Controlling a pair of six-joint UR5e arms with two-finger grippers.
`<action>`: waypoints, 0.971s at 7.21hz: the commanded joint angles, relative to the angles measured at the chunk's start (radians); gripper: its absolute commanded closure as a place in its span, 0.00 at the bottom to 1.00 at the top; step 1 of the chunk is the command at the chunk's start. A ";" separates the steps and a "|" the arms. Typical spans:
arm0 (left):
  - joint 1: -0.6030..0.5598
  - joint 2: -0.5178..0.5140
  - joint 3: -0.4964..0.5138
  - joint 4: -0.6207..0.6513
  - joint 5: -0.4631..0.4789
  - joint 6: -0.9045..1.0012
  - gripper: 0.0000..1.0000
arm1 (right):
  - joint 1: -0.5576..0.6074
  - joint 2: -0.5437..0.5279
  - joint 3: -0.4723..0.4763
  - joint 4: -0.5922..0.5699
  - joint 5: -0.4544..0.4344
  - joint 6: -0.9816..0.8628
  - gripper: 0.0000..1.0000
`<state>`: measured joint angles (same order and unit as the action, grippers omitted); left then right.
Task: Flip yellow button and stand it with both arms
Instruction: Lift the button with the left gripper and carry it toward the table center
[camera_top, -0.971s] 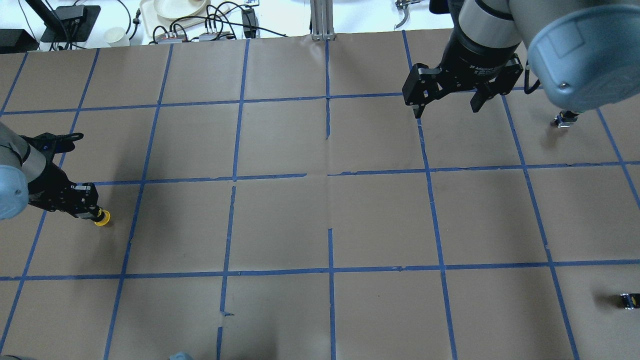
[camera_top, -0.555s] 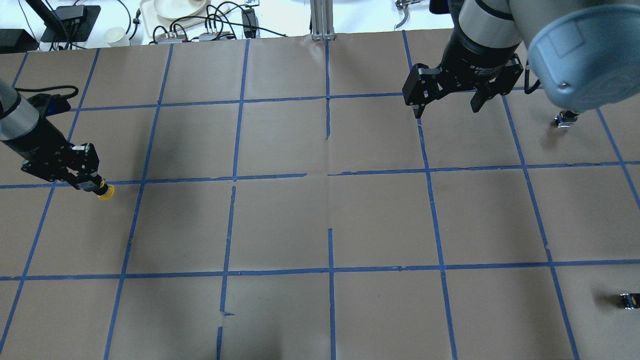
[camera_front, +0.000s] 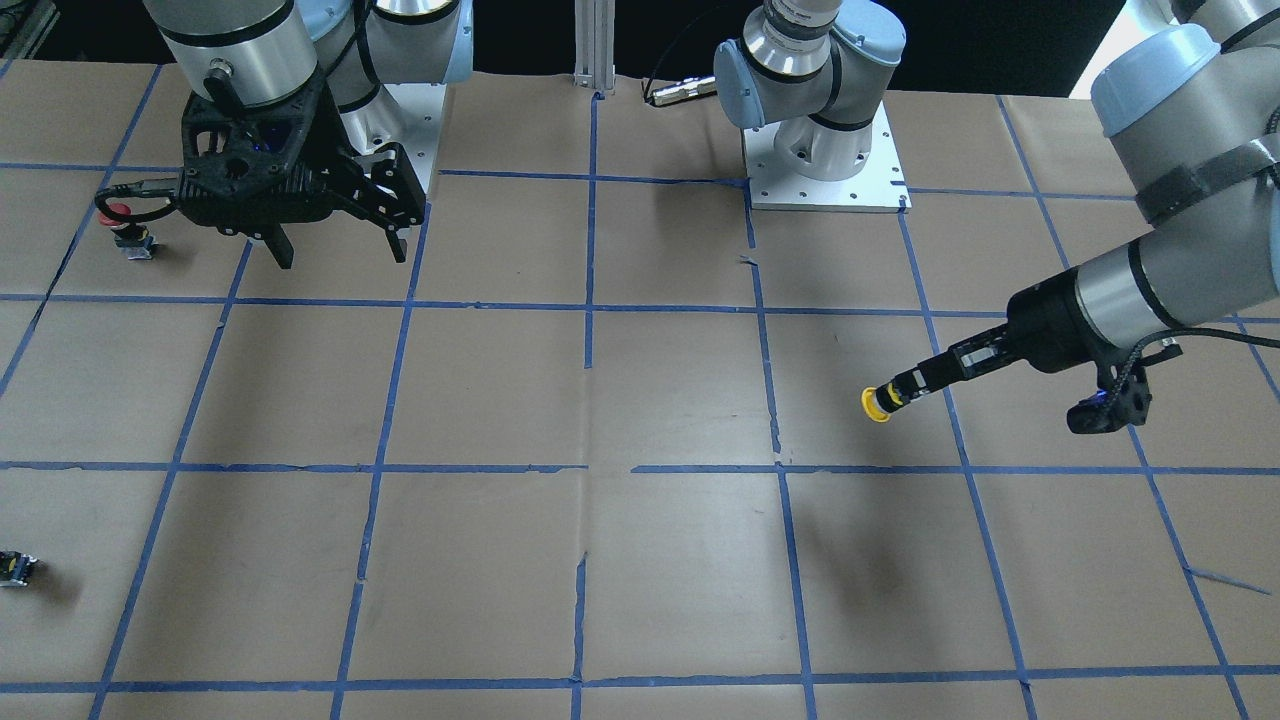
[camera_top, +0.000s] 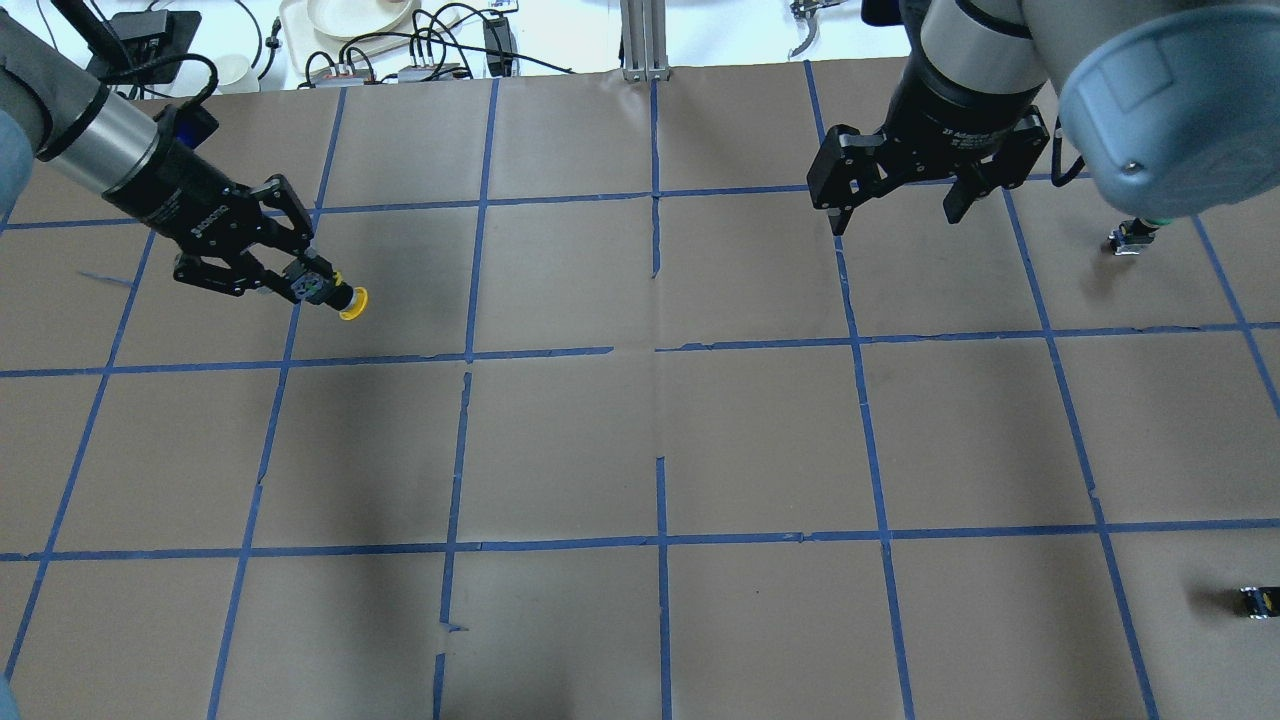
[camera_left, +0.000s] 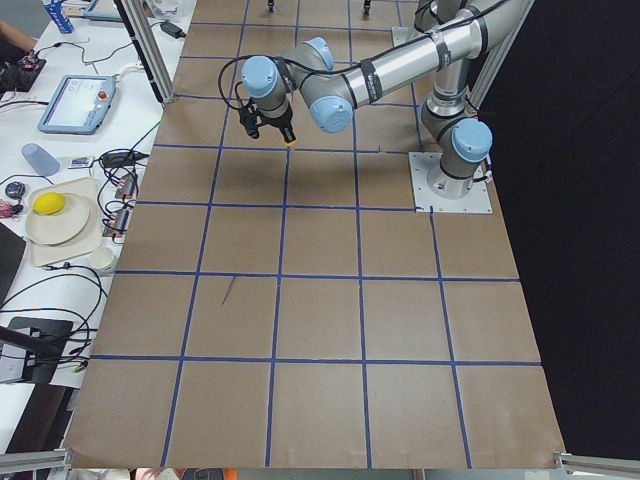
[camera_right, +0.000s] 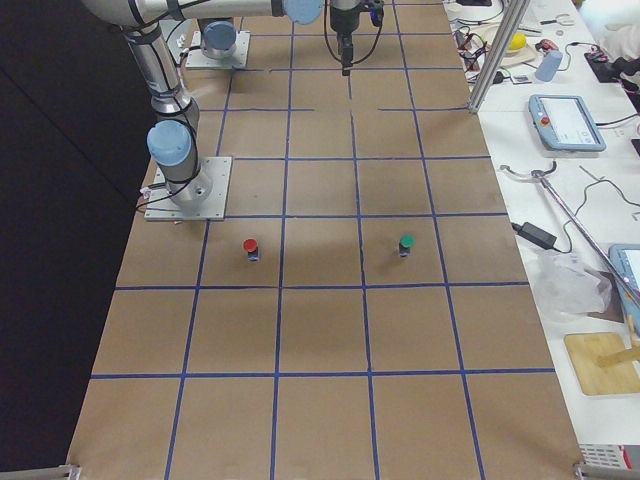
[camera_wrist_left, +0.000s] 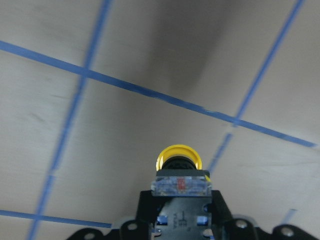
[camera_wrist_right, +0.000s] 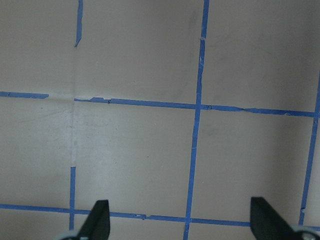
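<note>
My left gripper (camera_top: 318, 287) is shut on the black body of the yellow button (camera_top: 352, 302), holding it upside down and a little tilted above the table with the yellow cap pointing away from the fingers. The front-facing view shows the same gripper (camera_front: 915, 385) and button (camera_front: 877, 404), and the left wrist view shows the button (camera_wrist_left: 179, 160) just beyond the fingers. My right gripper (camera_top: 893, 220) hangs open and empty over the far right squares. It also shows in the front-facing view (camera_front: 342, 258) and the right wrist view (camera_wrist_right: 181, 222).
A red-capped button (camera_front: 122, 215) stands beside my right gripper. The red button's black body shows at the overhead view's right edge, its cap out of view. The right exterior view shows the red button (camera_right: 250, 246) and a green-capped one (camera_right: 405, 243). Brown paper with blue tape lines covers the table (camera_top: 660, 450).
My left gripper has carried the yellow button from the left edge up and to the right in the overhead view, toward the table's middle. The right gripper has barely moved.
</note>
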<state>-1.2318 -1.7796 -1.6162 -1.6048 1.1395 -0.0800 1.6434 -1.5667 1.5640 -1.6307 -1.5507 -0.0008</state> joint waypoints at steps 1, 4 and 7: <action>-0.079 0.014 0.007 -0.042 -0.264 -0.179 0.97 | -0.026 -0.001 -0.012 0.000 -0.003 0.011 0.00; -0.159 0.051 -0.005 -0.099 -0.617 -0.369 0.97 | -0.219 -0.036 -0.042 0.151 0.136 0.013 0.00; -0.264 0.069 -0.014 -0.095 -0.878 -0.562 0.97 | -0.427 -0.052 -0.058 0.453 0.549 0.010 0.00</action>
<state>-1.4558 -1.7203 -1.6301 -1.7010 0.3582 -0.5738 1.2925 -1.6156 1.5084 -1.2909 -1.1834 0.0109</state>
